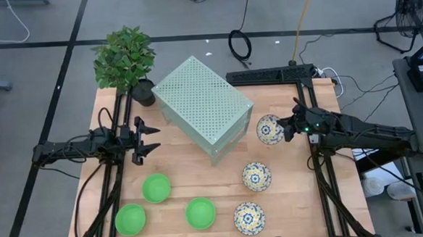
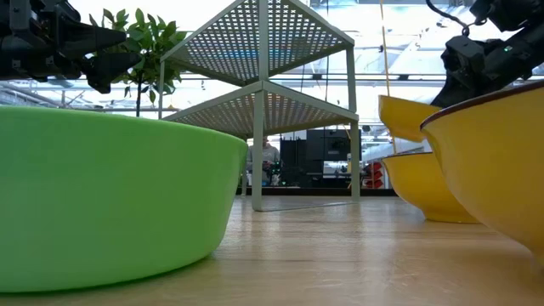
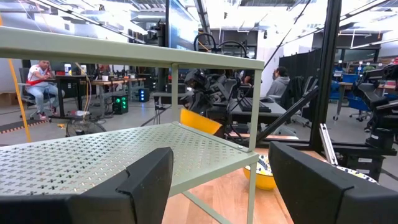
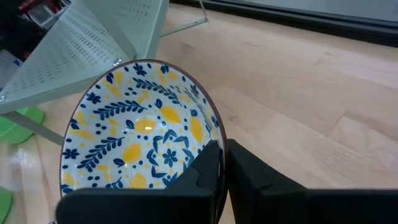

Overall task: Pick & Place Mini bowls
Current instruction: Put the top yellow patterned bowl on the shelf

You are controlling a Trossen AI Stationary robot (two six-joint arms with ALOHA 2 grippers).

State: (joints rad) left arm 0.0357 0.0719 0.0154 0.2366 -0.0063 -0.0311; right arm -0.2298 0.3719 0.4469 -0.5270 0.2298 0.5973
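Six mini bowls are showing from above. My right gripper (image 1: 287, 128) is pinching the rim of one floral bowl (image 1: 269, 129) just right of the pale green box (image 1: 202, 108), and it's looking lifted, not sitting flat. Two more floral bowls (image 1: 256, 176) (image 1: 249, 217) are lying on the table (image 1: 192, 163) nearer the front edge, and three green bowls (image 1: 156, 187) (image 1: 130, 219) (image 1: 200, 213) are sitting front-left. My left gripper (image 1: 153, 137) is hanging spread wide, holding nothing, left of the box, near the plant (image 1: 124, 58).

Low view: one green bowl (image 2: 110, 191) is filling the left, yellow undersides of floral bowls (image 2: 489, 161) are crowding the right, with the box (image 2: 263, 93) between them farther back.

Left wrist view: my spread fingers (image 3: 149, 180) are pointing at the box's shelf (image 3: 112, 152), and beyond it the held bowl (image 3: 200, 120) is tilting in the other gripper.

Right wrist view: my fingers (image 4: 208, 171) are pressing together on the bowl's rim (image 4: 140, 127), one inside, one outside.
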